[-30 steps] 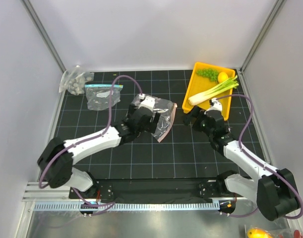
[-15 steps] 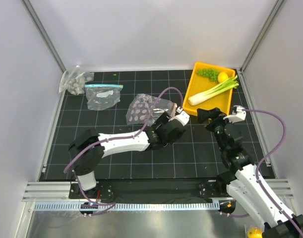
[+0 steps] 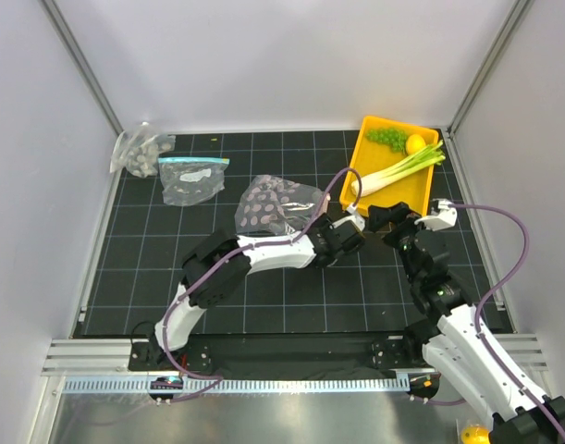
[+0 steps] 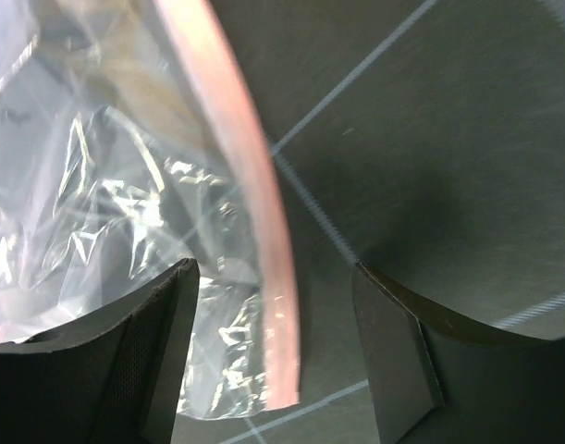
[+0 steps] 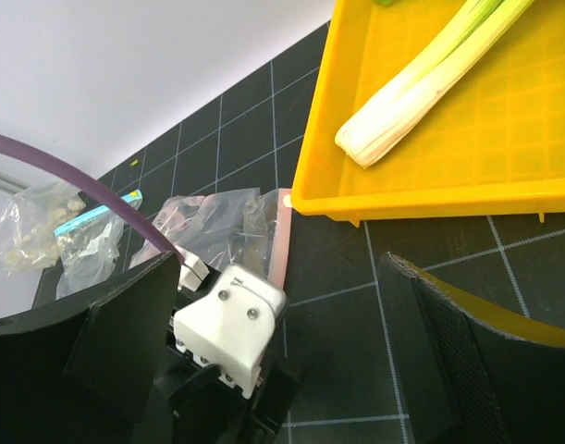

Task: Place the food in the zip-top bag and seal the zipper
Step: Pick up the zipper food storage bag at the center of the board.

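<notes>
The dotted zip-top bag (image 3: 273, 205) lies flat on the black mat; in the left wrist view it is crinkled clear plastic (image 4: 116, 194). Its pink-red zipper (image 4: 250, 176) runs down between the jaws of my left gripper (image 4: 275, 274), which is open over the strip's end; this gripper also shows in the top view (image 3: 340, 225). The strip also shows in the right wrist view (image 5: 281, 242). The leek (image 3: 393, 171), lemon (image 3: 415, 143) and grapes (image 3: 386, 138) lie in the yellow tray (image 3: 360, 157). My right gripper (image 3: 382, 218) is open and empty just right of the left one.
A clear bag with a light-blue zipper (image 3: 191, 178) and a small bunched dotted bag (image 3: 139, 153) lie at the back left. White walls and metal posts close in the mat. The left wrist's white camera housing (image 5: 228, 319) sits between the right jaws' view.
My left arm has swung right, off the top of the bag to its right edge by the zipper end. My right gripper has risen at the tray's near side and turned.
</notes>
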